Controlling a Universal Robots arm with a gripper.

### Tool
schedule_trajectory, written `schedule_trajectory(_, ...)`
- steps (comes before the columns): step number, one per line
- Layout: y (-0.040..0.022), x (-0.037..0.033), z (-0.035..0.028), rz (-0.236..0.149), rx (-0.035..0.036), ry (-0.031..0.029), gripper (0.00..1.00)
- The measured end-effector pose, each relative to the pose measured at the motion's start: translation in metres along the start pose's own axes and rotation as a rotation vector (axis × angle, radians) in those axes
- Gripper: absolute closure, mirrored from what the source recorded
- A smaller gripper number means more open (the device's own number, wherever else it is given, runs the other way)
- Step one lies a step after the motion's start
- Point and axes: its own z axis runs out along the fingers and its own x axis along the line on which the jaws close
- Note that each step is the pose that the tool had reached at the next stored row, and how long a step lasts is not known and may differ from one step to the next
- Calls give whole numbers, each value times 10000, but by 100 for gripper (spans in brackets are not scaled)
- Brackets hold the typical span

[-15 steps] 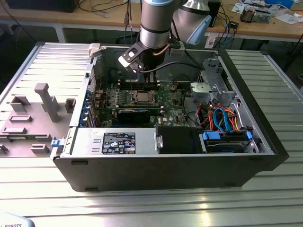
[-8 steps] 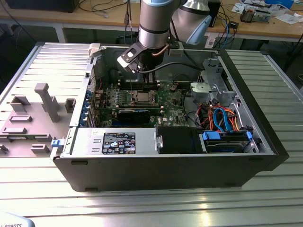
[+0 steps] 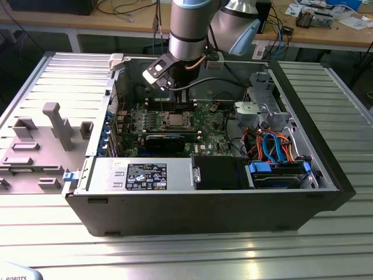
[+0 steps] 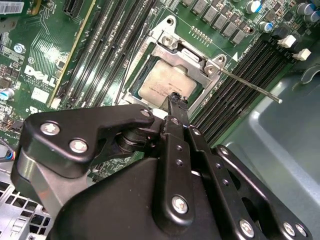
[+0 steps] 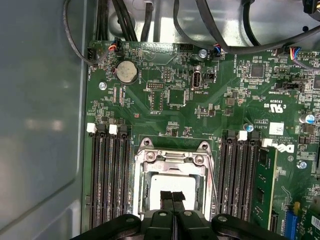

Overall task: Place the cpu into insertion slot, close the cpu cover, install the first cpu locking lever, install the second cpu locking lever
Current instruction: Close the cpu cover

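Your cpu (image 5: 172,182) already lies in the insertion slot (image 5: 138,190), a little toward the exterior view's left of centre, on the green board (image 5: 175,115) inside the open computer case (image 3: 204,204). The cpu cover (image 5: 172,159) looks folded down flat around it, so I judge you are at the locking-lever step. In the second wrist view one thin lever (image 4: 250,86) juts away from the socket over the memory slots (image 4: 260,55), not yet latched.

Your hand (image 5: 173,199) hangs right above the chip with its fingers pressed together, pinching nothing. Whether the tip touches the metal, you cannot tell. The next move calls for a narrow, steady push on a springy wire rod that could easily slip aside.

The cpu shows a pale, dull grey square top, framed by the bright silvery plate.
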Motion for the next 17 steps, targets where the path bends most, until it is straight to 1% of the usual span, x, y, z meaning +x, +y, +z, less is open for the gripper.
schedule_trajectory(14, -76, 2, 58, -1, 0, -1, 89)
schedule_trajectory(17, -106, 4, 73, 0, 0, 0, 89)
